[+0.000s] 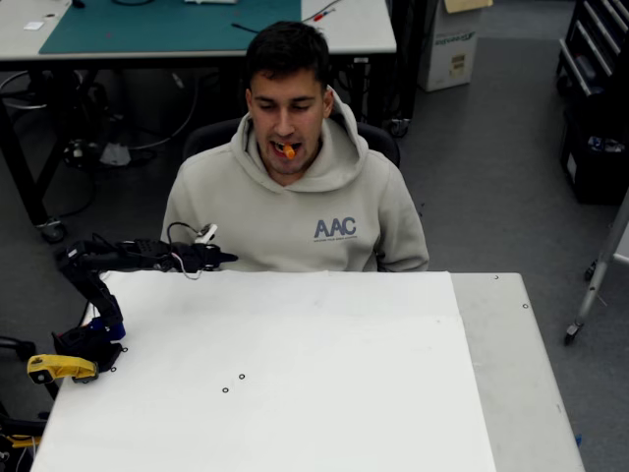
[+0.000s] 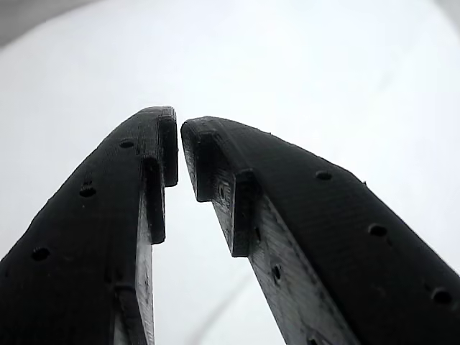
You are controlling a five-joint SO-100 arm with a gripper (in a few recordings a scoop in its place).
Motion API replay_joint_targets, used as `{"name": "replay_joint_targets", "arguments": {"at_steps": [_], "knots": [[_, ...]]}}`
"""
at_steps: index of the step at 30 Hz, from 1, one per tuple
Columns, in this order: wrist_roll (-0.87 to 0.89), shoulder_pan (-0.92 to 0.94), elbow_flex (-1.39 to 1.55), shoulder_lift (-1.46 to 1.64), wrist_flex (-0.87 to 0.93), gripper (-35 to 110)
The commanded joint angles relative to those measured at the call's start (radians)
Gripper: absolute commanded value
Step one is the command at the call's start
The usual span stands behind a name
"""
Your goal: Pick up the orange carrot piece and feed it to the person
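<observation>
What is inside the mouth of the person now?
The orange carrot piece sits between the lips of the person. Its inner end is hidden inside the mouth. The gripper holds nothing, fingertips nearly closed.

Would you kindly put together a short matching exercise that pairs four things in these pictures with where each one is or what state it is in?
Things:
1. orange carrot piece
2. pincer
3. person
4. yellow part

Places or states:
A. seated behind the far edge of the white table
B. at the table's left edge, by the arm's base, in the overhead view
C. between the person's lips
D. tips nearly together, nothing between them

Pairs: 1-C, 2-D, 3-A, 4-B
</observation>
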Motion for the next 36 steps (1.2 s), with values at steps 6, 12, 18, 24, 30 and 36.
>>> {"name": "replay_joint_targets", "arguments": {"at_steps": [6, 12, 18, 24, 30, 36], "knots": [[0.132, -0.077, 0.327, 0.405, -0.009, -3], [0.152, -0.132, 0.522, 0.577, -0.008, -2], [0.152, -0.146, 0.617, 0.664, 0.034, -2], [0.155, -0.147, 0.621, 0.784, 0.295, -2], [0.155, -0.149, 0.621, 1.019, 0.591, -2], [0.155, -0.232, 0.618, 1.167, 0.851, -2]]}}
